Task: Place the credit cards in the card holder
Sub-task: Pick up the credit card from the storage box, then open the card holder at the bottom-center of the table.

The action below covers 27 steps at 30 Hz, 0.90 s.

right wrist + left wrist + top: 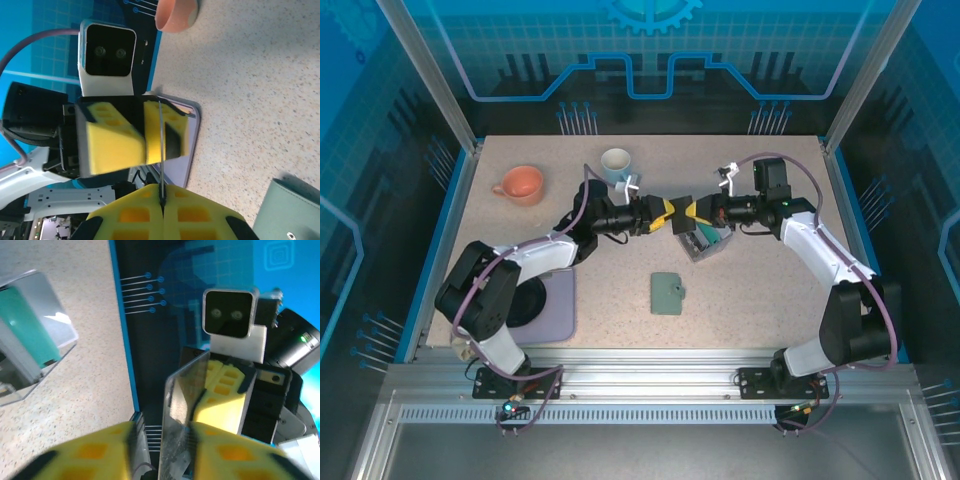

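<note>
Above the table's middle my two grippers meet tip to tip over one dark credit card (681, 211). My right gripper (692, 211) (163, 192) is shut on the card's edge (161, 145). My left gripper (672, 212) (162, 432) stands open around the other end. The shiny grey card (185, 410) lies against one yellow finger (225, 450), with a gap to the other. The sage-green card holder (667, 293) (290, 210) lies closed and flat on the table, nearer the arms' bases. More teal credit cards (27, 325) stand in a clear box (705, 241).
An orange mug (520, 184) (175, 12) and a white-blue mug (616, 163) stand at the back left. A purple mat (558, 300) (190, 145) lies near the left arm's base. The blue table edge (125, 340) borders the speckled top.
</note>
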Tool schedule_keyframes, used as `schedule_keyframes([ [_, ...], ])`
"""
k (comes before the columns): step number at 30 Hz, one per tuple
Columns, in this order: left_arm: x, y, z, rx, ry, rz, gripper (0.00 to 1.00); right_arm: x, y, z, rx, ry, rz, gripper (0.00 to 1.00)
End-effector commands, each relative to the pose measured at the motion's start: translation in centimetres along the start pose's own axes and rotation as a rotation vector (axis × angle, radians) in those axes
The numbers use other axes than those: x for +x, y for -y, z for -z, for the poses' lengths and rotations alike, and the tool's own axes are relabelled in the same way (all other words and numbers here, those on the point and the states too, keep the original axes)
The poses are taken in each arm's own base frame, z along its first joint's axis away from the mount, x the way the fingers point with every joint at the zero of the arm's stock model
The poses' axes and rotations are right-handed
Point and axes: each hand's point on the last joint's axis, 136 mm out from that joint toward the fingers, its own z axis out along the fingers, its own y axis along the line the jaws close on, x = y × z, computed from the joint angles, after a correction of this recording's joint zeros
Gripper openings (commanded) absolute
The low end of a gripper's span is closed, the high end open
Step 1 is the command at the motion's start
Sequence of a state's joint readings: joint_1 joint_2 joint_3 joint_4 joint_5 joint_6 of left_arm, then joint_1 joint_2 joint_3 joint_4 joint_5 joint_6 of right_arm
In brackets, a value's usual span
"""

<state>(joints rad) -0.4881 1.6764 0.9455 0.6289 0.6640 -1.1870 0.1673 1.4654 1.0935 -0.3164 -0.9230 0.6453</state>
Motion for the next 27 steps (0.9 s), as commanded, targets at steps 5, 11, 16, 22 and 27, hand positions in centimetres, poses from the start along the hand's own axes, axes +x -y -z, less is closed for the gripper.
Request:
schedule_keyframes([
  [5,1.1,-6.7,5.0,-0.451,0.116,-0.012,0.60,4.5,6.5,0.8,0.462,0.013,0.055,0.00],
  [11,3.4,-9.6,8.7,-0.587,0.158,-0.021,0.72,10.1,7.8,-2.5,0.620,-0.076,0.102,0.01],
  [16,4.7,-10.6,10.1,-0.608,0.158,-0.018,0.78,12.9,8.8,-4.9,0.730,-0.108,0.153,0.01],
  [22,6.9,-11.3,9.2,-0.628,0.072,-0.032,0.78,14.5,12.1,-4.6,0.835,-0.123,0.116,0.01],
  [27,8.5,-12.1,7.8,-0.644,0.000,-0.033,0.77,14.8,13.1,-3.5,0.863,-0.119,0.108,0.02],
])
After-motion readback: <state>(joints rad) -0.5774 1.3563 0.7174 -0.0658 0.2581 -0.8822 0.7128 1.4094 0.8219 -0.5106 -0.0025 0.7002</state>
